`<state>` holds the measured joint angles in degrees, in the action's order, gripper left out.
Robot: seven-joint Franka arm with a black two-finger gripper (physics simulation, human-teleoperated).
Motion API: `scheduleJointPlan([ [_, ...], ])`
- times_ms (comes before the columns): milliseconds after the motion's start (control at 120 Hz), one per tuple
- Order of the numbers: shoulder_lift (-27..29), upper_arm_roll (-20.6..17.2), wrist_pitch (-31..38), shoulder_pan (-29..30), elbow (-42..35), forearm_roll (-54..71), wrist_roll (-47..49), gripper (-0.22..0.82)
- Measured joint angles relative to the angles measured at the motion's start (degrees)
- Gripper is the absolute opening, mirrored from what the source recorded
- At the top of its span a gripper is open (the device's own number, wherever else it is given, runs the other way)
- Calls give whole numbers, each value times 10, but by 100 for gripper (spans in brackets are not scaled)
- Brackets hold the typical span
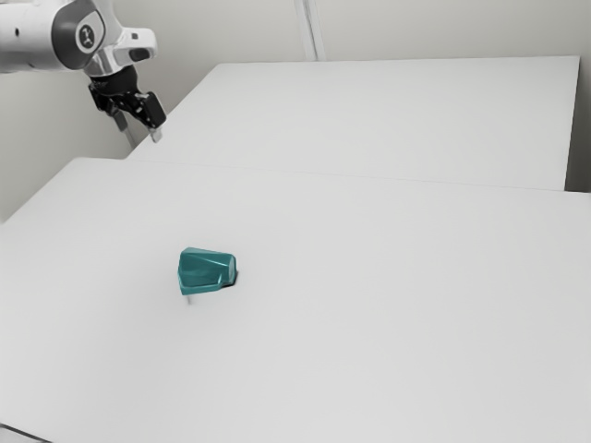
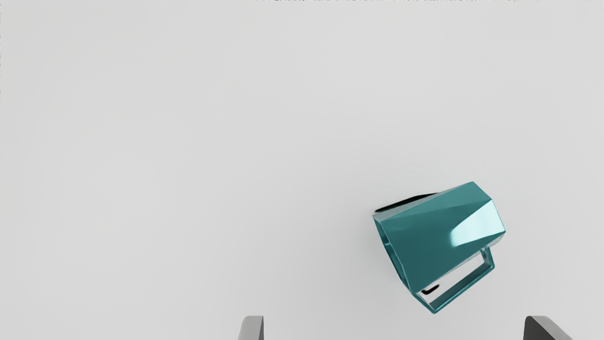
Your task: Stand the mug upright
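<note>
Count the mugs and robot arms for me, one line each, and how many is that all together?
Mug: 1, teal and lying on its side
Robot arm: 1, with its tool open
Total: 2

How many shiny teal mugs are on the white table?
1. The shiny teal mug lies on its side on the white table, left of the exterior view's middle.

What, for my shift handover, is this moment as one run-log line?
mug: teal, lying on its side on the table | gripper: open, clear of the mug | grasp: none | upright: not yet
</note>
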<state>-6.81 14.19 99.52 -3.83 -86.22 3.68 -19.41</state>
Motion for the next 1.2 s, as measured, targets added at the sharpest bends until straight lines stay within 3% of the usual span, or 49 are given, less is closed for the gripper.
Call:
scheduleJointPlan([
  [142,-1,3,7,2,-4,-20,-8,60],
  [500,5,44,46,10,-109,-109,-30,60],
  [692,8,38,69,62,-183,-178,-51,60],
  [1200,-68,7,90,144,-256,-385,-153,60],
])
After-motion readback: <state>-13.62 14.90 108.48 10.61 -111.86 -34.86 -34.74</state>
